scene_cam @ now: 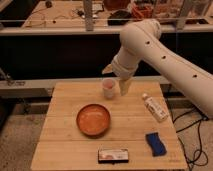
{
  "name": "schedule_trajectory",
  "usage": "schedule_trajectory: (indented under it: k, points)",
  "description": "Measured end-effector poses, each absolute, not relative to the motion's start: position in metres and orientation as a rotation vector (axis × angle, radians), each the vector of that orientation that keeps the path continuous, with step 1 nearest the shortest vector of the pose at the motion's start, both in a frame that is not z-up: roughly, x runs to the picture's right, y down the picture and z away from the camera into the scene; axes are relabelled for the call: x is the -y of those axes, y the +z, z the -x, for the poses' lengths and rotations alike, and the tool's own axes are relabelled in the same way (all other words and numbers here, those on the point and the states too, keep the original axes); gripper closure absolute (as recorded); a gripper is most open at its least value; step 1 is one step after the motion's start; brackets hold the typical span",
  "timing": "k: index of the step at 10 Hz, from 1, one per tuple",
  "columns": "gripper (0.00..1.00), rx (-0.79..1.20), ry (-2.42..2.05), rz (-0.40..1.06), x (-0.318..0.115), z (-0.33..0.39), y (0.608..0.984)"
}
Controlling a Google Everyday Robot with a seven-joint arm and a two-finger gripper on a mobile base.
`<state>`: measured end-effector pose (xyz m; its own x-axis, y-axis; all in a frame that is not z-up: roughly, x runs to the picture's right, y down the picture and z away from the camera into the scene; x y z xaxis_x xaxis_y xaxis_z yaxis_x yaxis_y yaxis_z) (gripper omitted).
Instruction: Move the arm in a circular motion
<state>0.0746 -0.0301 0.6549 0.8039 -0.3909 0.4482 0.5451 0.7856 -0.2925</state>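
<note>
While the arm [165, 47] reaches over the counter [65, 125], its hand [119, 80] (finger state unclear) hovers beside the pink cup [108, 88].

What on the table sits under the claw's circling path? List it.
The claw on the arm hangs right beside the pink cup at the table's back edge. The orange bowl and white bottle lie lower, nearby.

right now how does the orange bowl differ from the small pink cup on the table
The orange bowl is wide and shallow; the pink cup is narrow and taller for its width. The bowl sits mid-table, clear of the arm; the cup stands at the back edge, just beside the gripper, which hangs near its rim. Both stand upright on the wooden table.
</note>
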Motion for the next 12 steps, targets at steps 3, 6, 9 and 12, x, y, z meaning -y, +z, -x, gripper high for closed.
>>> schedule_trajectory:
  k: [3, 6, 9, 12]
  points:
    - [0.2, 0.324, -0.446, 0.462, 0.025, -0.137, 0.698]
    - [0.2, 0.261, -0.348, 0.518, 0.006, -0.217, 0.744]
    - [0.2, 0.194, -0.257, 0.582, -0.02, -0.292, 0.773]
    - [0.2, 0.13, -0.204, 0.624, -0.047, -0.335, 0.765]
